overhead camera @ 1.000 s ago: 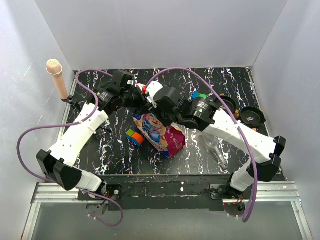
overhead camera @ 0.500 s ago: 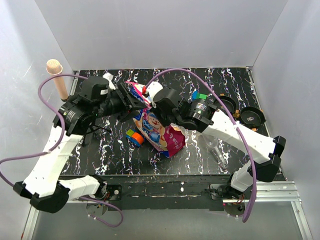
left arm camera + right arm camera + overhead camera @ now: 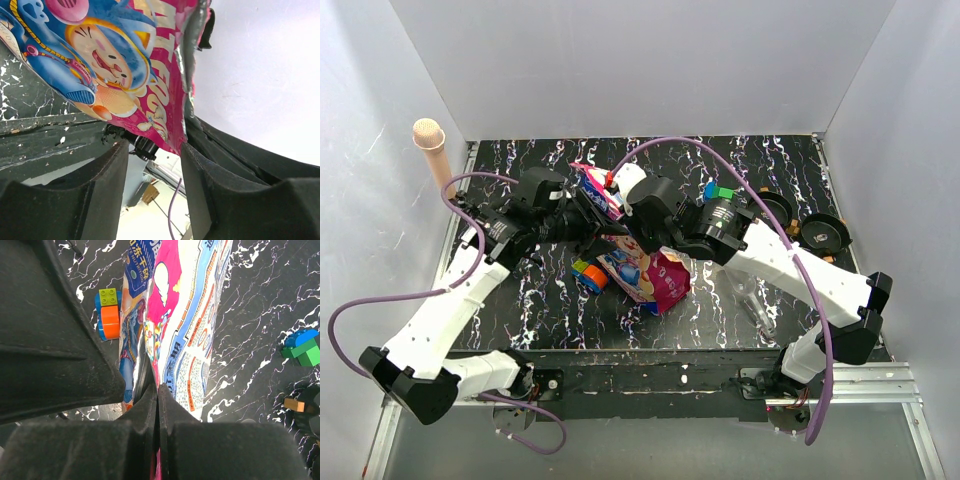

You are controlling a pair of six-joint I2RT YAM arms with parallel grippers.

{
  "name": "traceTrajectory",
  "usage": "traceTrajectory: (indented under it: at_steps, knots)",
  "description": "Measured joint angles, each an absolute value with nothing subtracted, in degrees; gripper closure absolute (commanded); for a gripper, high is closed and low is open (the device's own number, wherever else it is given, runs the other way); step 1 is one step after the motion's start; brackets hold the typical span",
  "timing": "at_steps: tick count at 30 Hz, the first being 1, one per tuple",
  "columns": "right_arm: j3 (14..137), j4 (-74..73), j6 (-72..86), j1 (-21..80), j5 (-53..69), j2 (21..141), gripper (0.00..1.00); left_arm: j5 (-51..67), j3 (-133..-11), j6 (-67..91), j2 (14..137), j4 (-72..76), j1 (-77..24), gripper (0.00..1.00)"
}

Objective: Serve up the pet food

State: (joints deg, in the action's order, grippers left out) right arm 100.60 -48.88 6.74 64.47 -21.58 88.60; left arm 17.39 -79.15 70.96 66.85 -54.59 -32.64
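Pet food bag at the middle of the overhead view: glossy magenta, blue panel, cartoon animal, white Chinese text. Lower end down on the black, white-veined desk, pointing toward the lower right. Upper edge lifted toward the upper left of centre, between the two arms.

Right claw clenched on that upper edge. Same right claw in its own wrist view: both fingers pressed flat together, a thin strip of pink foil pinched in the seam at the bottom of the frame. Rest of the pet food bag stretching away toward the top of that frame, printed side up.

Left claw released, just left of the right one in the overhead view, at the same raised edge. In the left wrist view, fingers well apart, the bag's silvery-pink edge dropping into the gap, close against the finger on the right of the frame. Touching it or not: impossible to tell.

Orange, green and blue toy block just beside the bag, on its left in the overhead view. Blue-and-green block farther right, near the right arm's wrist. Two round black bowls with orange-brown tabs near the desk's right edge. Beige-headed post at the upper left, beside the desk's corner.
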Motion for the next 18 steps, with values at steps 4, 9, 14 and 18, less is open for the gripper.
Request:
traceTrajectory:
  at_steps: [4,9,14,18]
  knots:
    - [100.55,-48.80,7.22,64.40,-21.23,88.53,0.99,17.39,-77.30,74.19,66.78,-53.01,-32.93,0.55]
    - [100.38,-48.62,7.31,64.25,-20.93,88.42,0.99,17.43,-77.30,75.94,66.74,-50.96,-33.15,0.47]
    - [100.38,-48.64,7.33,64.14,-20.86,88.29,0.99,17.32,-75.79,77.65,65.04,-50.30,-33.19,0.49]
    - [100.36,-48.64,7.35,64.14,-20.84,88.27,0.99,17.80,-74.50,78.76,64.84,-48.90,-33.19,0.48]
